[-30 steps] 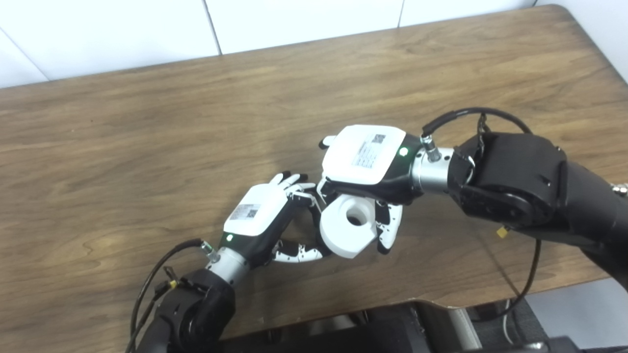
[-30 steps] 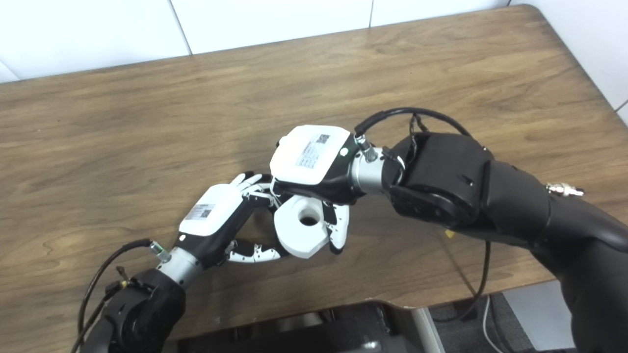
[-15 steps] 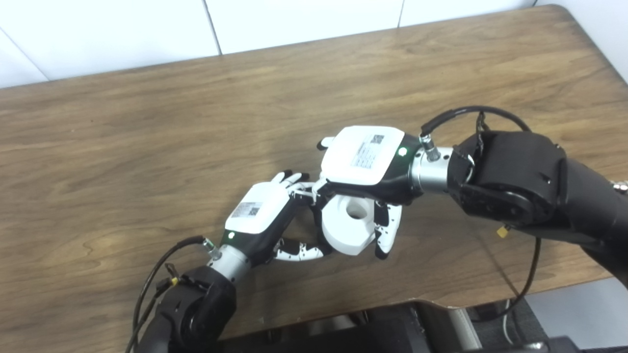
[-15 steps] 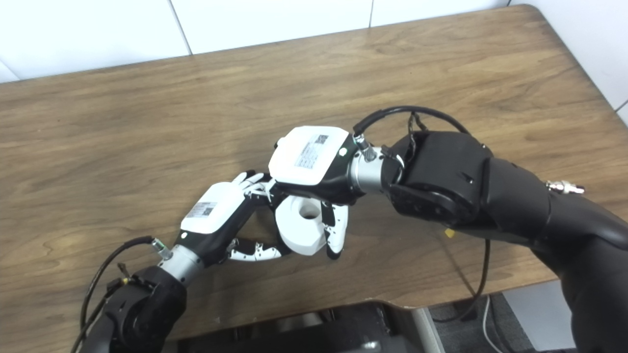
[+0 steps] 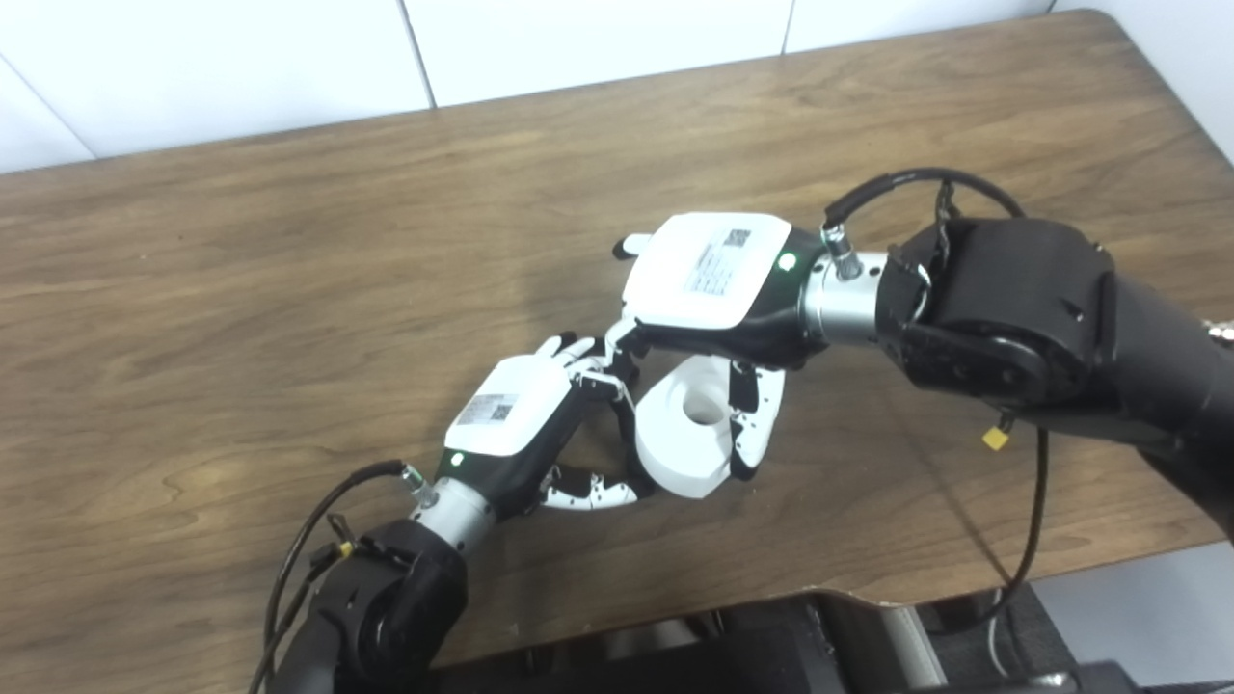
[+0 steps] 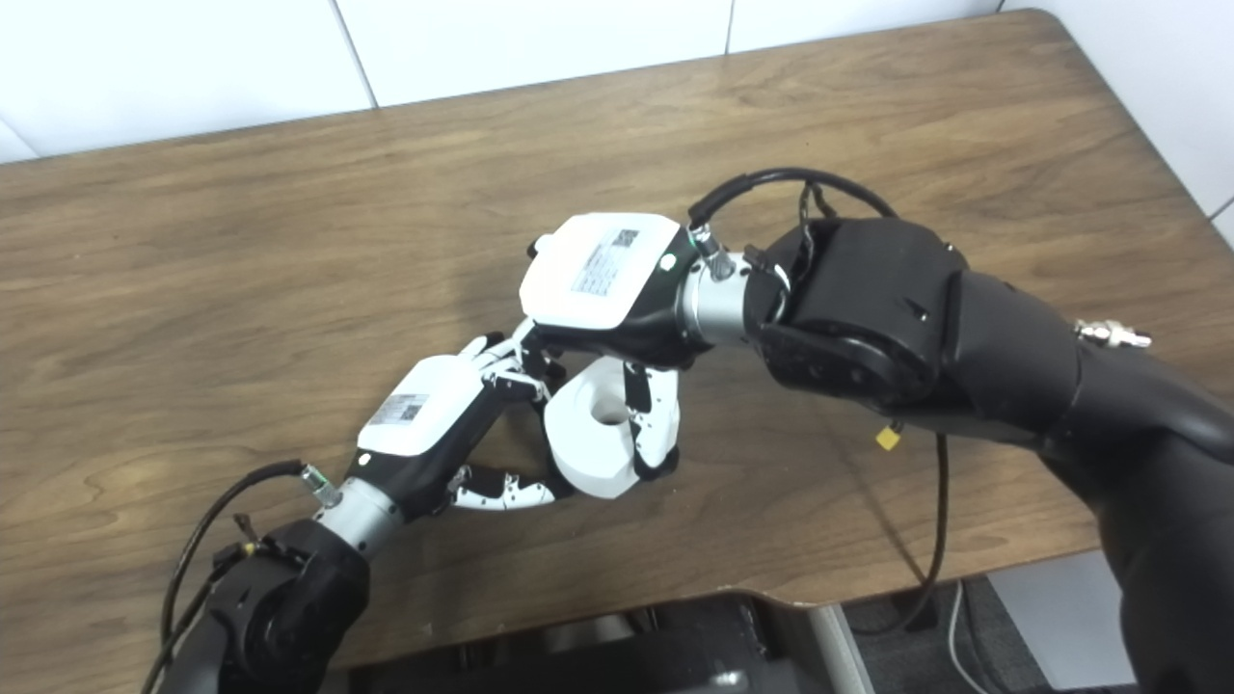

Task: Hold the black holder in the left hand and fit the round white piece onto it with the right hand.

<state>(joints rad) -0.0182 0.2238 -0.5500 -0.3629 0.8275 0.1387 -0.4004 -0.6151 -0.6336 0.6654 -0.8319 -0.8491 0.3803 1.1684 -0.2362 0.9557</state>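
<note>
Since a second ago the right hand (image 5: 709,289) has risen and rolled, tipping the white piece (image 5: 686,429) so its bore faces more upward; looks like alignment, not yet seating. Left hand (image 5: 516,424): fingers curled at the piece's left edge, presumably around the black holder, which is hidden. Right hand: fingers off the piece, only the thumb still against it, above the table (image 5: 241,289).

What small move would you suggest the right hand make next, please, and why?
Probably press the round white piece a little further toward the left hand. It sits right against the left fingers; the black holder is not visible, so seating is unconfirmed.
</note>
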